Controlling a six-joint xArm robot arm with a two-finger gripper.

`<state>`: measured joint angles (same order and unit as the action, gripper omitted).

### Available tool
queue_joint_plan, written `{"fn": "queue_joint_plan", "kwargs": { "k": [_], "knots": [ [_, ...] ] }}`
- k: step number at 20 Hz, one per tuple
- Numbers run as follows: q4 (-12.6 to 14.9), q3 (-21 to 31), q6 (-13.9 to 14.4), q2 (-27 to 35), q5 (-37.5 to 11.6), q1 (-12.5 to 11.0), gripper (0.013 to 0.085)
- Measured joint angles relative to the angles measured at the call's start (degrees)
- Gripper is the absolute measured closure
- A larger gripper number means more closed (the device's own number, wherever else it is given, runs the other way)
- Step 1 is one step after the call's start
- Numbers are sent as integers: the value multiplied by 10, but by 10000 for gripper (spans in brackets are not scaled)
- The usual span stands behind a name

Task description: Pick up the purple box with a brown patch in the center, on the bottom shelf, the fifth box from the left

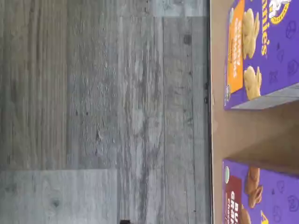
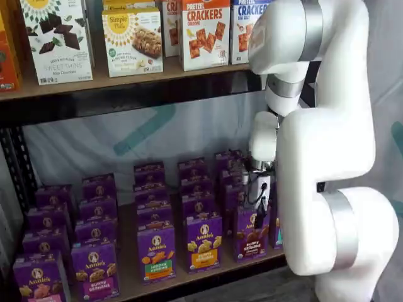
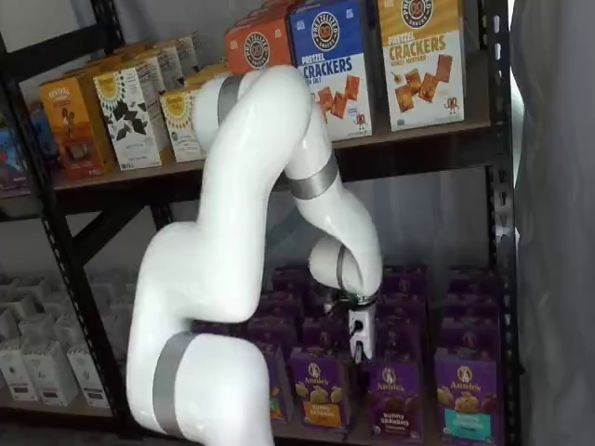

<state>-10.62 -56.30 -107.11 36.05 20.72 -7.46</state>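
The purple box (image 2: 250, 238) with dark brown bunny cookies and a brown strip stands upright in the front row of the bottom shelf (image 2: 129, 277). It also shows in a shelf view (image 3: 394, 395) and in the wrist view (image 1: 261, 198). My gripper (image 2: 257, 217) hangs just in front of and above this box, its white body and cable over the box's upper part. In a shelf view the gripper (image 3: 358, 351) sits between the brown-strip box and a yellow-strip box (image 3: 321, 392). The fingers show only as a dark stub, with no plain gap. Nothing is held.
Rows of purple Annie's cartons fill the bottom shelf. An orange-strip carton (image 1: 259, 51) stands beside the target, with tan board (image 1: 243, 135) between them. A teal-patch carton (image 3: 465, 398) stands on the other side. Cracker boxes (image 2: 204, 31) stand on the shelf above. Grey plank floor (image 1: 103, 112) lies below.
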Motion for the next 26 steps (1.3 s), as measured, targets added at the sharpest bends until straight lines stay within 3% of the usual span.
{"fn": "queue_joint_plan", "kwargs": {
  "k": [2, 4, 7, 10, 17, 22, 26],
  "knots": [
    [28, -19, 25, 12, 16, -2, 130],
    [26, -37, 24, 27, 21, -1, 130],
    [-16, -50, -12, 40, 15, 2, 130],
    [-96, -58, -79, 49, -8, 9, 130],
    [-113, -98, -94, 84, -30, 11, 130],
    [-85, -132, -71, 110, -30, 6, 130],
    [13, -161, 11, 136, -26, -2, 130]
  ]
}}
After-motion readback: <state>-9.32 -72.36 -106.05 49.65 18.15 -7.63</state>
